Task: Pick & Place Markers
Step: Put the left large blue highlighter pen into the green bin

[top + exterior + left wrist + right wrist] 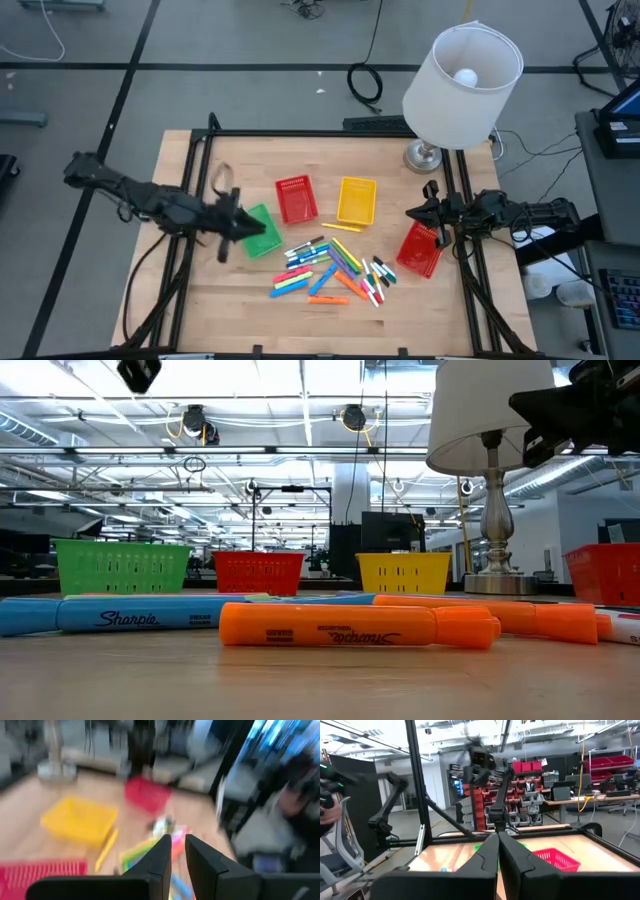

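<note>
Nearest the table's front edge, the markers (335, 270), thin pen-like sticks in blue, green, yellow, orange, pink and white, lie loose in a heap on the bare wooden tabletop (420, 310), those on the left mostly with their long axes running roughly from eight to two o'clock in the high view. The left gripper (232, 228) hangs over the small green mesh plastic basket (262, 230), so the heap lies toward its four o'clock, near but not under the fingers; those fingers stand a narrow slit apart in the left wrist view and carry nothing. The right gripper (432, 213) waits farther off at the heap's two o'clock, above a red mesh basket (421, 250) at the table's right edge, its fingers pressed together and empty. The left arm looks the nearer, so the coming reach is probably its own. Behind the heap, at twelve o'clock, another red mesh basket (295, 198) and a yellow one (357, 199) sit side by side.
</note>
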Motion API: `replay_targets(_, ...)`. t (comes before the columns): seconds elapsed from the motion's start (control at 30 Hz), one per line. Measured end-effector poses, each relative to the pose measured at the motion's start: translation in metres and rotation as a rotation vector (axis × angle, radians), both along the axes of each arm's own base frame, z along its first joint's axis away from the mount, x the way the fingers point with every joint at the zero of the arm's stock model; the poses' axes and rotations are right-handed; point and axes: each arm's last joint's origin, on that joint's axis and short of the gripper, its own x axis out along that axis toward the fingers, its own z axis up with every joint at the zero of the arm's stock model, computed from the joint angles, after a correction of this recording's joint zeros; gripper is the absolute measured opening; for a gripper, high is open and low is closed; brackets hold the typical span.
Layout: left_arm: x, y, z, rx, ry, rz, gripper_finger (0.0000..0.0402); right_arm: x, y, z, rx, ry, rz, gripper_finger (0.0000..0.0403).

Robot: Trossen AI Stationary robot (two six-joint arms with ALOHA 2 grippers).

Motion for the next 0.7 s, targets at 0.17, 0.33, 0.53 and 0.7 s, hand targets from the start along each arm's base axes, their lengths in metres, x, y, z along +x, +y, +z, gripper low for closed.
replay_targets(0.17, 0.035, -0.04, 0.015, 0.005, 0.364, 0.026, 0.0062, 0.0, 0.0, 0.0, 0.0, 0.005, 0.0, 0.0)
replay_targets(0.33, 0.067, -0.079, 0.006, -0.02, 0.766, 0.034, 0.0062, 0.0, 0.0, -0.001, 0.0, 0.006, 0.0, 0.0)
replay_targets(0.53, 0.111, -0.114, -0.028, -0.024, 0.997, 0.061, 0.0062, 0.0, 0.0, -0.001, 0.0, 0.011, 0.001, 0.0)
replay_targets(0.7, 0.134, -0.129, -0.06, -0.002, 1.076, 0.074, 0.0063, 0.0, 0.0, -0.001, 0.026, 0.013, 0.006, 0.0)
